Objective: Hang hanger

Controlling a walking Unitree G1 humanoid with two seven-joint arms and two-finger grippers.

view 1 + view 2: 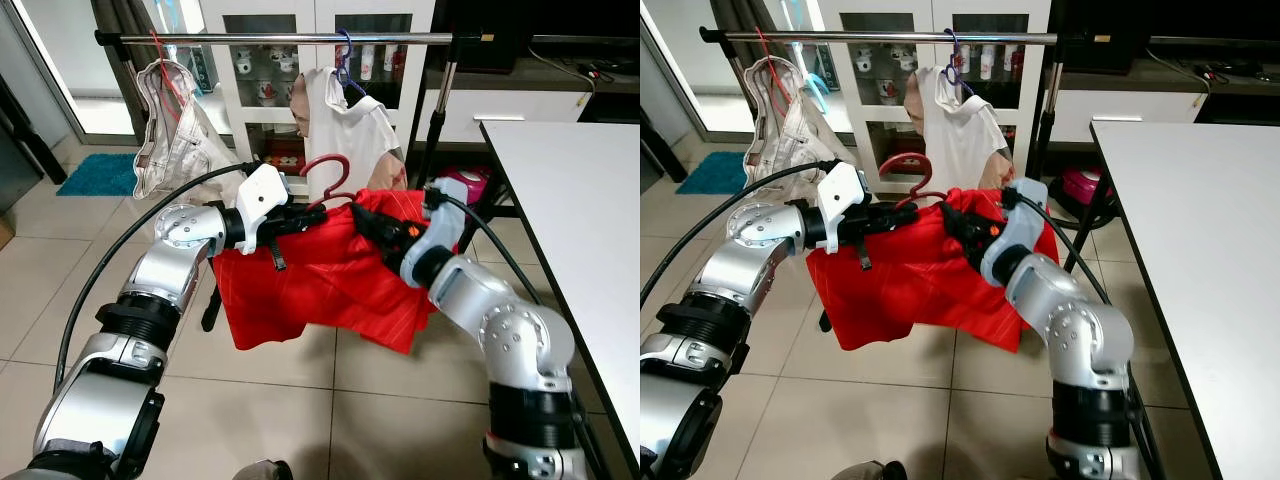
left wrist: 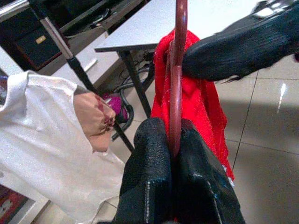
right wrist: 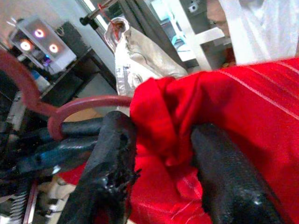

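**Red garment held up on its hanger, rail not yet reached**

Nearest the camera, the left gripper is clamped on the dark red hanger, its two fingers pinching the hanger's bar just below the hook. Just beside it, the right gripper has its fingers closed into a bunched fold of the red garment, which drapes down below both grippers toward the tiled floor.

Beyond and above the grippers runs the clothes rail, with a beige garment hanging past the left gripper and a white shirt directly behind the hook.

This looks like the carry-and-lift step: the hook is well below the rail. The next move likely calls for raising the hook over a bare stretch of rail between the two hung items, then lowering it on.
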